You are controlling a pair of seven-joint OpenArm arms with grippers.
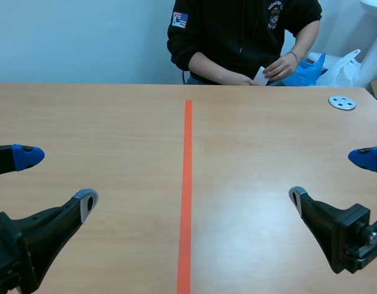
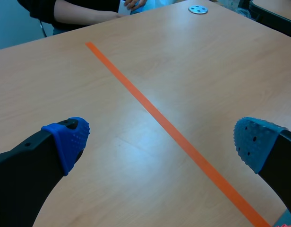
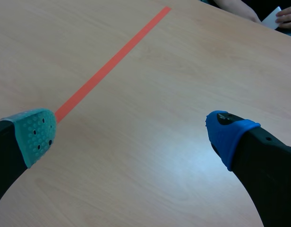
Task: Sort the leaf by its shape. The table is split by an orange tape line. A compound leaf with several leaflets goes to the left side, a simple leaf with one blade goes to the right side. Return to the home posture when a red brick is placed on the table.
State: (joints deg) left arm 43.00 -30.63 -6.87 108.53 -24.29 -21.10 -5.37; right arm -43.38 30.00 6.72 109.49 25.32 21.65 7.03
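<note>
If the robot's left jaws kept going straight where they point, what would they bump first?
Most likely the bare table, near the orange tape line. Nothing lies between the open jaws, though depth is hard to judge.

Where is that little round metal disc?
In the scene view the disc lies at the far right, well right of the tape line, near the blue bag.

Bright, even light (faint table (image 3: 183, 163) glare)
</note>
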